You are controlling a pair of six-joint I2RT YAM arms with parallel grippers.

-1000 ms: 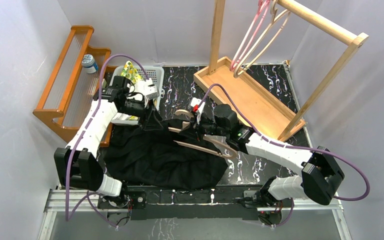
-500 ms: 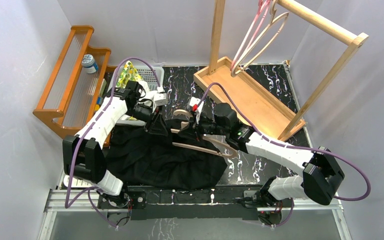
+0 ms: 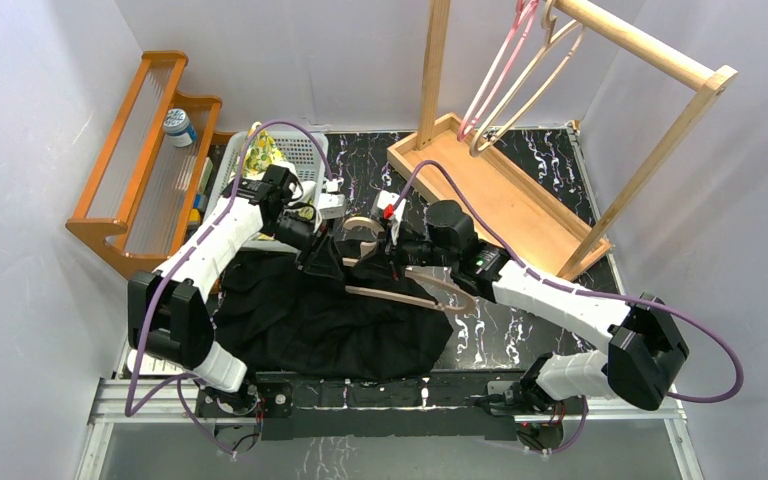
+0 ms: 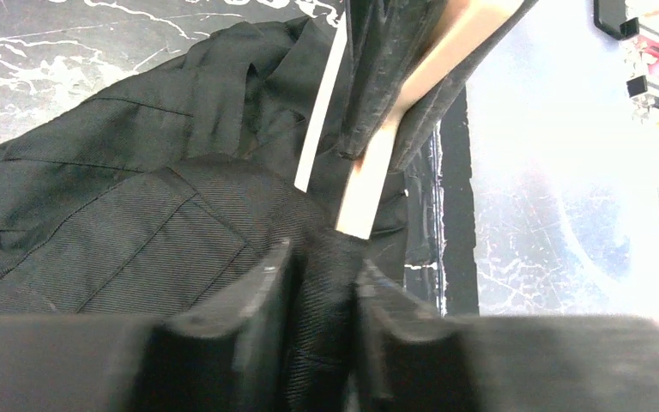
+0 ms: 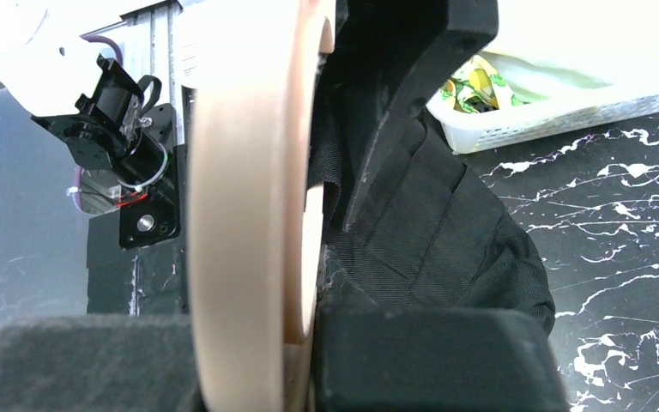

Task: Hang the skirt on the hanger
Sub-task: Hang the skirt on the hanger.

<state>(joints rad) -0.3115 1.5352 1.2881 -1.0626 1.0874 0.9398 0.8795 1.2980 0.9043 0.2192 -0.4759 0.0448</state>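
Black skirt (image 3: 310, 320) is bunched at the table's (image 3: 490, 335) near edge. Your left gripper (image 3: 317, 250) pinches its cloth and your right gripper (image 3: 392, 247) clamps the hanger (image 3: 415, 298). Tug hard and the cloth may slip free.

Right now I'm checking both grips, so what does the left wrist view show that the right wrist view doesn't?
Only the left wrist view shows the left gripper pinching a fold of the skirt. Only the right wrist view shows the white basket. Both show black skirt, wooden hanger and marbled table.
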